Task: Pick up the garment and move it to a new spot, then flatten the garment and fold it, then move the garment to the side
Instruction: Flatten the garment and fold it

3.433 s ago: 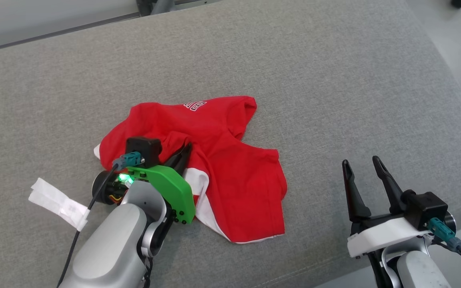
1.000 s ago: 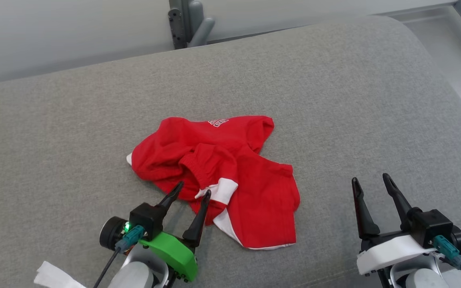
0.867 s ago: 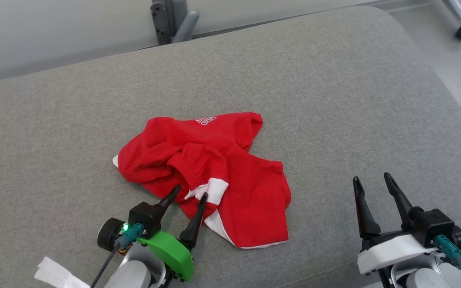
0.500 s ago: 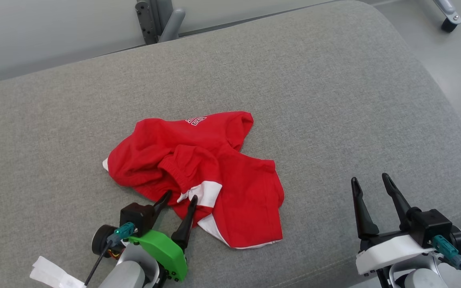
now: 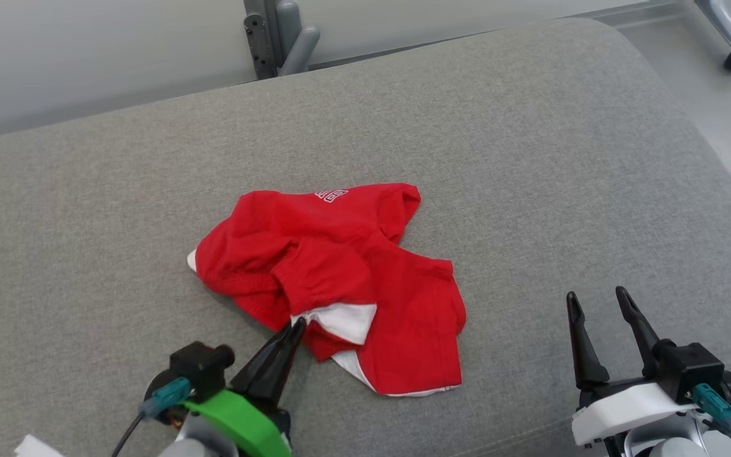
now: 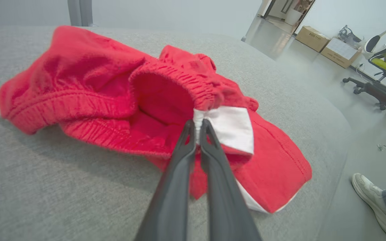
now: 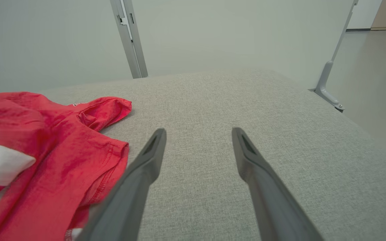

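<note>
The garment (image 5: 334, 279) is a crumpled pair of red shorts with white trim, lying in the middle of the grey cushion (image 5: 530, 158). My left gripper (image 5: 297, 325) is shut on the white corner of the garment's near edge. In the left wrist view the two fingertips of the left gripper (image 6: 197, 125) pinch that white patch beside the elastic waistband of the garment (image 6: 89, 83). My right gripper (image 5: 596, 301) stands open over bare cushion to the right, apart from the cloth. In the right wrist view the right gripper (image 7: 199, 134) has nothing between its fingers, and the garment (image 7: 45, 144) lies to its left.
A piece of white tape hangs on my left arm's cable. A grey metal post (image 5: 276, 35) rises behind the far edge. A person's shoe (image 6: 370, 197), cardboard boxes (image 6: 328, 43) and an office chair (image 6: 380, 83) stand on the floor beyond the cushion.
My left gripper has shut on the white corner of the garment, which it straddled open half a second ago. The white patch has lifted slightly. The head camera has shifted. The right gripper stays open.
</note>
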Robot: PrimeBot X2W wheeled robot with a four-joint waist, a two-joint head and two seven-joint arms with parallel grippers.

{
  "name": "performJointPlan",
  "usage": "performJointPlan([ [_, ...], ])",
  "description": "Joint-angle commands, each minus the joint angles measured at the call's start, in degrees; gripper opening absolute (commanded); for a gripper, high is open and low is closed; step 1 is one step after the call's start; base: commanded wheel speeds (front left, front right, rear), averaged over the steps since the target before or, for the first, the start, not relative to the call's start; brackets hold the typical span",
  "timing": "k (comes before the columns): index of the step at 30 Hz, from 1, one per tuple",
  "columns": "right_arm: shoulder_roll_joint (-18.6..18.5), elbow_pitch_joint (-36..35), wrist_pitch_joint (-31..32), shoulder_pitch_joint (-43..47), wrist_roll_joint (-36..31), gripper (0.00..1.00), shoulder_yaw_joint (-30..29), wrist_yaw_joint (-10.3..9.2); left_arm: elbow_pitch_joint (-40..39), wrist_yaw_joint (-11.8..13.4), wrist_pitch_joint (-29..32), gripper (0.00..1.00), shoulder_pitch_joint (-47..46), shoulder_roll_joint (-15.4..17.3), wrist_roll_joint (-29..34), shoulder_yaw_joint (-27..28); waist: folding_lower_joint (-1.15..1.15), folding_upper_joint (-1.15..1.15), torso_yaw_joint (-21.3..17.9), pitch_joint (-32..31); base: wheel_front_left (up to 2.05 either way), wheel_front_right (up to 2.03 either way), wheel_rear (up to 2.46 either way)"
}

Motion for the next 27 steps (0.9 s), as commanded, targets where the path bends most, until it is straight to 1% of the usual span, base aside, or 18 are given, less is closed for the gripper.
performJointPlan([
  [1,0.04,-0.12,-0.03,0.68,-0.21,1.0,-0.05,-0.04,-2.42,-0.17,0.12,0.0,2.08,2.7,-0.94,-0.06,0.0,0.21,1.06,-0.55,0.0,0.0,0.0],
  [5,0.03,-0.32,-0.03,1.12,0.12,1.0,-0.09,-0.04,-11.69,-0.17,2.59,0.0,7.62,9.8,-4.51,-0.95,0.0,0.21,3.13,-0.05,0.0,0.0,0.0],
  [8,0.04,-0.35,-0.03,0.77,0.08,1.0,0.4,-0.05,-14.43,-0.17,4.2,0.0,10.44,14.41,-5.96,-0.84,0.0,0.21,4.7,0.57,0.0,0.0,0.0],
  [10,0.03,-0.28,-0.03,0.21,0.04,1.0,0.59,-0.05,-13.88,0.16,4.09,0.0,11.5,16.08,-6.14,-0.24,0.0,0.21,5.48,0.9,0.0,0.0,0.0],
  [11,0.04,-0.21,-0.03,0.05,-0.03,1.0,0.7,-0.05,-13.11,0.57,3.75,0.0,11.92,16.37,-6.27,0.22,0.0,0.21,5.81,1.0,0.0,0.0,0.0],
  [12,0.03,-0.17,-0.03,-0.09,-0.09,1.0,0.73,-0.05,-12.39,0.94,3.25,0.0,12.24,16.14,-7.06,0.92,0.0,0.21,6.07,1.08,0.0,0.0,0.0],
  [13,0.03,-0.11,-0.03,-0.2,-0.14,1.0,0.86,-0.05,-11.39,1.39,2.71,0.03,12.37,15.88,-7.36,1.66,0.0,0.21,6.28,1.11,0.0,0.0,0.0],
  [14,0.03,-0.11,-0.03,-0.2,-0.14,1.0,0.86,-0.05,-11.39,1.39,2.71,0.03,12.37,15.88,-7.36,1.66,0.0,0.21,6.28,1.11,0.0,0.0,0.0],
  [15,-0.03,0.0,-0.03,-0.3,-0.2,1.0,0.97,-0.05,-10.19,1.85,2.29,0.08,12.37,16.0,-6.48,2.01,0.0,0.21,6.42,1.12,0.0,0.0,0.0],
  [16,-0.13,0.06,-0.03,-0.39,-0.24,1.0,1.06,-0.05,-9.11,2.39,1.87,0.19,12.17,16.02,-5.48,2.09,0.0,0.21,6.53,1.15,0.0,0.0,0.0],
  [17,-0.21,0.08,-0.03,-0.43,-0.27,1.0,1.09,-0.05,-8.17,2.98,1.41,0.35,12.05,15.32,-5.88,2.7,0.0,0.21,6.64,1.18,0.0,0.0,0.0],
  [18,-0.28,0.13,-0.03,-0.43,-0.27,1.0,1.18,-0.05,-7.04,3.62,1.14,0.44,11.98,14.87,-5.51,3.04,0.0,0.21,6.69,1.15,0.0,0.0,0.0],
  [19,-0.37,0.2,-0.03,-0.43,-0.25,1.0,1.24,-0.05,-5.96,4.06,0.85,0.48,11.94,14.73,-4.69,2.91,0.0,0.21,6.68,1.12,0.0,0.0,0.0],
  [20,-0.47,0.23,-0.03,-0.42,-0.23,1.0,1.33,-0.05,-4.94,4.25,0.82,1.0,12.05,14.26,-4.68,2.76,0.0,0.21,6.66,1.08,0.0,0.0,0.0],
  [22,-0.53,0.32,-0.03,-0.35,-0.18,1.0,1.51,-0.05,-3.28,4.04,2.04,1.0,12.47,13.64,-5.04,1.85,0.0,0.21,6.53,0.89,0.0,0.0,0.0],
  [24,-0.53,0.51,-0.03,-0.21,-0.16,1.0,1.69,-0.05,-2.61,3.81,4.59,1.0,13.08,13.45,-6.5,1.41,0.0,0.21,6.23,0.59,0.0,0.0,0.0],
  [25,-0.52,0.58,-0.03,-0.19,-0.12,1.0,1.78,-0.04,-2.82,4.24,5.95,1.0,13.39,13.67,-7.56,1.62,0.0,0.21,6.04,0.45,0.0,0.0,0.0],
  [27,-0.52,0.65,-0.03,-0.2,-0.04,1.0,1.65,-0.05,-4.38,6.15,8.2,1.0,13.77,14.91,-8.34,2.56,0.0,0.21,5.63,0.2,0.0,0.0,0.0],
])
